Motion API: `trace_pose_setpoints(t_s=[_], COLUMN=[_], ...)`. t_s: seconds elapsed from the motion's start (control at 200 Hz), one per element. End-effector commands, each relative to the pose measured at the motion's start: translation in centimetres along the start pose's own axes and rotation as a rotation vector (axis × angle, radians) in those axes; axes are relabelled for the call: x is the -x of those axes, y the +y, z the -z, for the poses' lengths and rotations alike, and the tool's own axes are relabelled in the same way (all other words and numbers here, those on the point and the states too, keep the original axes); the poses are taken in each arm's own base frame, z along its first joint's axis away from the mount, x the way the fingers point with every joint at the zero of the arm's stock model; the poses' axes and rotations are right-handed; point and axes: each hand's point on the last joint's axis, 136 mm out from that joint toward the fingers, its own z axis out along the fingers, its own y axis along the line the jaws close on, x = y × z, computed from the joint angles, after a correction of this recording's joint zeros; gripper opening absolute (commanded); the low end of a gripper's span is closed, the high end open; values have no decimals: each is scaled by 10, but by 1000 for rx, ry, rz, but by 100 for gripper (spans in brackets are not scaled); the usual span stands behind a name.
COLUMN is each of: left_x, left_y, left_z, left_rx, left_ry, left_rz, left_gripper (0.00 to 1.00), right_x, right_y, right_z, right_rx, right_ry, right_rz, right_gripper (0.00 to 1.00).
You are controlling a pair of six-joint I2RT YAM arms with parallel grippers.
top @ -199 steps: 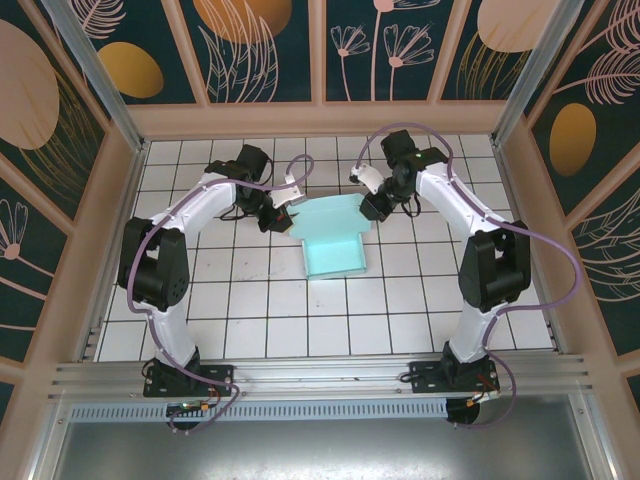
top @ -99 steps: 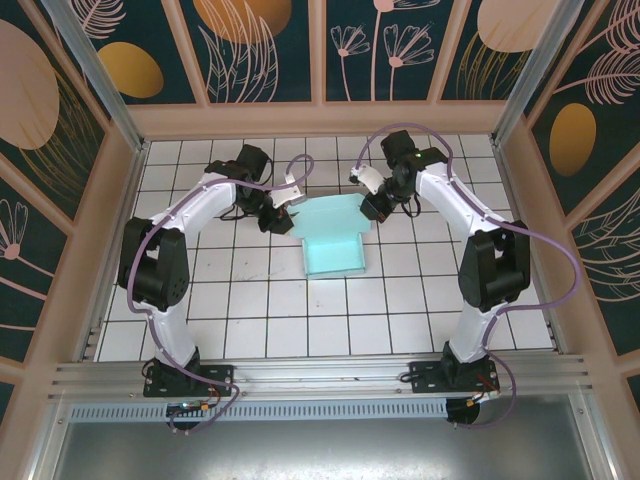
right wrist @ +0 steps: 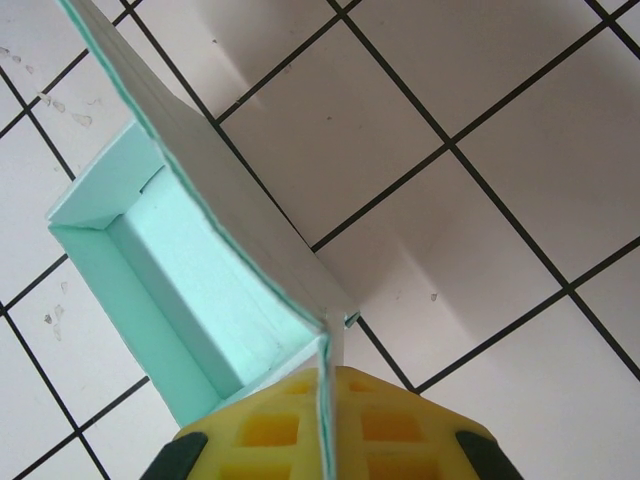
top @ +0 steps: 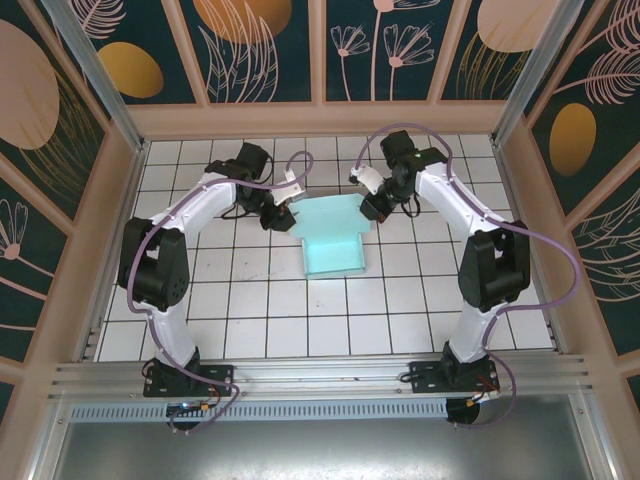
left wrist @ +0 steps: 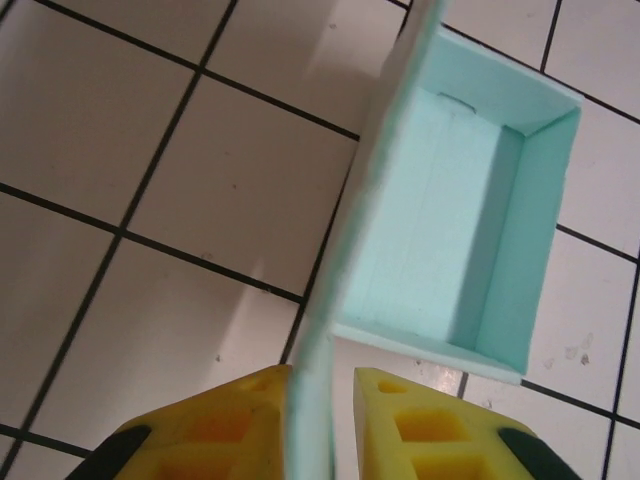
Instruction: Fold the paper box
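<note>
The pale mint-green paper box [top: 333, 245] sits partly folded on the white tiles at mid-table, its far lid panel standing up between the two arms. My left gripper [top: 288, 217] is at the panel's left corner. In the left wrist view the box [left wrist: 450, 210] shows its open tray. The flap edge runs between my yellow fingertips [left wrist: 230, 410]; it leans on the left one, with a gap to the right one, so the left gripper [left wrist: 325, 400] is open. My right gripper [top: 368, 212] is at the right corner. There the right gripper [right wrist: 322, 400] is shut on the box's [right wrist: 190, 270] thin flap.
Wooden walls [top: 320, 118] with painted panels enclose the tiled floor [top: 260, 310] on three sides. A metal rail [top: 320, 375] with both arm bases runs along the near edge. Bare tiles lie in front of the box.
My left gripper's jaws have parted slightly around the flap they were pinching. The right gripper keeps its pinch, and the box has not moved.
</note>
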Motion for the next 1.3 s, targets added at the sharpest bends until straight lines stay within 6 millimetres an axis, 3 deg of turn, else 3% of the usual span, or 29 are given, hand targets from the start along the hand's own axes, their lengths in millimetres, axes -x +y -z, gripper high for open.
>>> trace_pose_setpoints(t_s=[0.0, 0.375, 0.475, 0.686, 0.831, 1.036, 1.296], left_x=[16, 11, 13, 34, 54, 81, 92], left_y=[-1, -6, -5, 16, 48, 74, 82], left_z=[6, 4, 5, 6, 8, 20, 5], left_rx=[18, -15, -13, 68, 193, 287, 321], left_ry=[-55, -36, -45, -118, -206, -338, -386], left_rz=[-16, -12, -9, 71, 206, 375, 491], left_gripper=[22, 0, 0, 0, 0, 0, 0], right_x=[-3, -3, 1, 20, 31, 48, 52], right_y=[6, 5, 3, -15, -29, -35, -52], right_z=[-4, -3, -3, 1, -1, 0, -3], right_rx=[26, 17, 5, -116, -213, -297, -405], right_ry=[17, 14, 3, -88, -138, -229, -425], right_rz=[-11, -15, -26, -152, -280, -451, -722], right_gripper=[0, 0, 0, 0, 0, 0, 0])
